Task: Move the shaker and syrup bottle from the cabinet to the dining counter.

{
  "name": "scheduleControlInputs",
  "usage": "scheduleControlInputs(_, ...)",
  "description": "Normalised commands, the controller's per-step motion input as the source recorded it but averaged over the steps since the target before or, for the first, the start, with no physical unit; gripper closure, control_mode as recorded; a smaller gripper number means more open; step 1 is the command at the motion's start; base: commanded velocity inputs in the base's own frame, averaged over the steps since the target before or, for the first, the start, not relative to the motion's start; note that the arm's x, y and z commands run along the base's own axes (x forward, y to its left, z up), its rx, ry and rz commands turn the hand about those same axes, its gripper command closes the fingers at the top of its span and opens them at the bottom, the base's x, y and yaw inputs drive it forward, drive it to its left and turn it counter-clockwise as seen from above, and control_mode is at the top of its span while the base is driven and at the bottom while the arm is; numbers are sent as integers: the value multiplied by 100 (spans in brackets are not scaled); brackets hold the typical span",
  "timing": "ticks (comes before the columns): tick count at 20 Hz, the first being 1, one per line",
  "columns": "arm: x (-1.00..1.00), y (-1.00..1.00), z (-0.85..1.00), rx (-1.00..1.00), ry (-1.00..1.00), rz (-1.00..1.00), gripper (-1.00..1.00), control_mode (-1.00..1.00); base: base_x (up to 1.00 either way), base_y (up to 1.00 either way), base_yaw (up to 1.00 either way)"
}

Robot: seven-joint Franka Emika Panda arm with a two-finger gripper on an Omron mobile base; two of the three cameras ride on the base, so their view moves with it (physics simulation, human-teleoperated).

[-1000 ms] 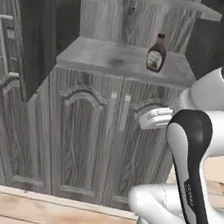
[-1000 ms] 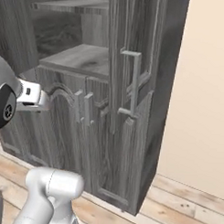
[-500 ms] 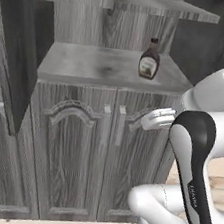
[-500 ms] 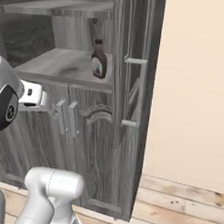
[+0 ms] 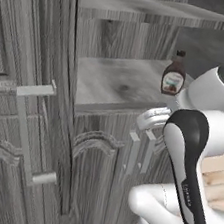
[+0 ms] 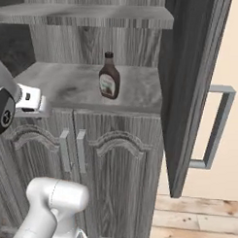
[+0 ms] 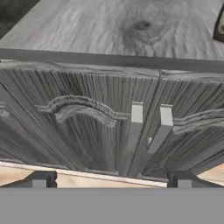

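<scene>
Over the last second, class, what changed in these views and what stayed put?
The base drove, swinging the right base view round to face the open cabinet; nothing was grasped or released. The syrup bottle stayed upright on its shelf, and the gripper stayed open and empty.

A home kitchen was indicated: tall grey wood-grain cabinet w/ raised-panel doors & bar handles, syrup bottle kept on an inner shelf, wood plank floor, cream wall.
</scene>
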Motion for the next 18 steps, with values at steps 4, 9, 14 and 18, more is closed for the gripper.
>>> scheduleControlInputs(4,0,0,0,0,0,0,-100,100,12,-54,-34)
scheduleControlInputs(9,0,0,0,0,0,0,-100,100,13,-27,-13)
scheduleControlInputs(14,6,0,12,2,0,-1,-100,-100,9,0,0)
scheduleControlInputs(18,23,-19,58,2,-5,-6,-100,-100,0,0,0)
